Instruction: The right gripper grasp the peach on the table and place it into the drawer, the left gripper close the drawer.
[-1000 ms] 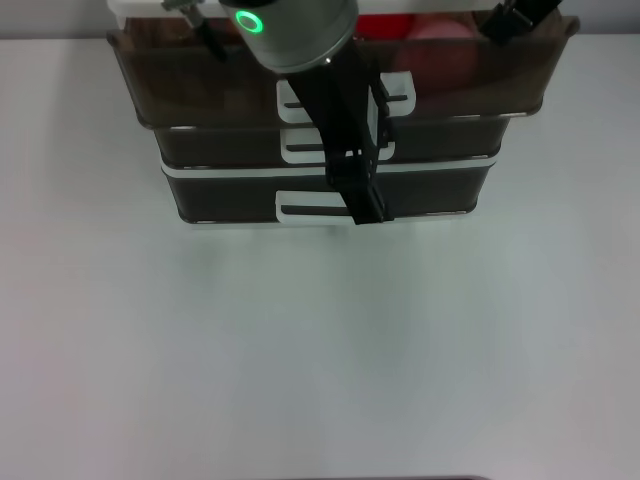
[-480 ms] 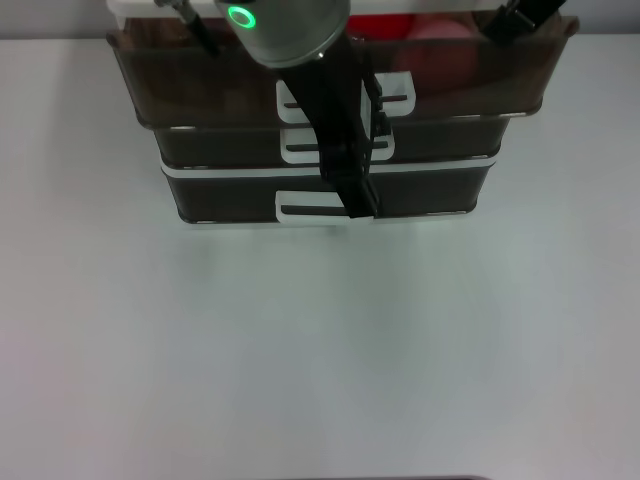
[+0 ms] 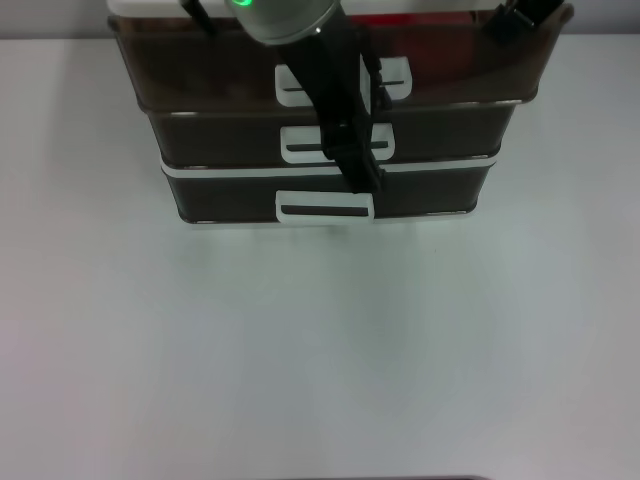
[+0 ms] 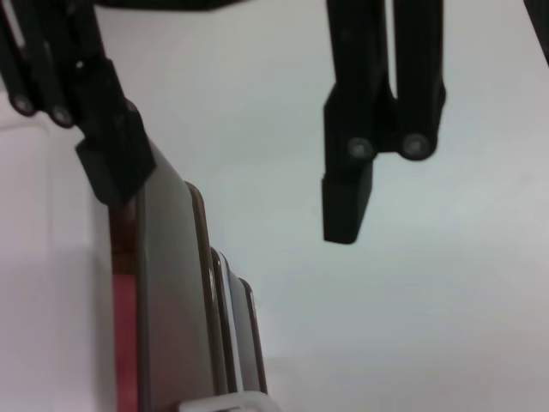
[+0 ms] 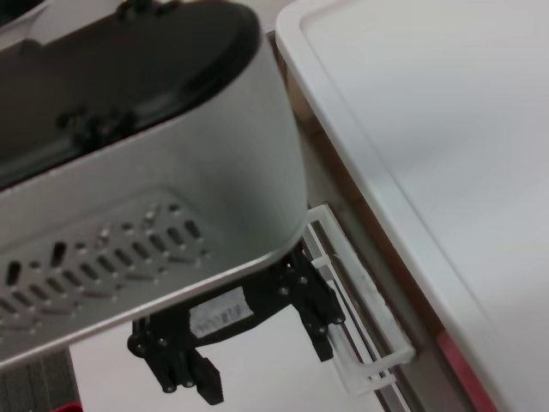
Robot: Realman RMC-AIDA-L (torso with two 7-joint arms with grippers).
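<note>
- The left claw [image 3: 362, 175] hangs in front of the 3-drawer unit. Its arm reaches down across the white handle [image 3: 290, 85] of the top drawer [image 3: 200, 70].
- In the left wrist view this claw [image 4: 227, 193] is open and holds nothing. 1 finger [image 4: 107, 163] rests against the drawer's front edge and the other [image 4: 347, 202] hangs free over the surface [image 3: 320, 350].
- We judge it is set this way for a push rather than a grasp: a flat finger on the front panel is enough to drive the drawer home.
- The top drawer stands only slightly proud of the 2 lower drawers [image 3: 220, 140], so we take the closing to be nearly finished.
- No peach lies on the surface. A pink patch [image 4: 123, 343] shows in the open gap between the white top and the drawer's front rim in the left wrist view, so we judge the peach is inside, though we cannot tell it from other red contents there.
- The right claw [image 3: 520, 15] sits at the far right corner above the unit, clear of the drawer's path. We cannot tell whether it is open or closed.
- The risk we see is the finger slipping off the front edge before the drawer seats fully.
</note>
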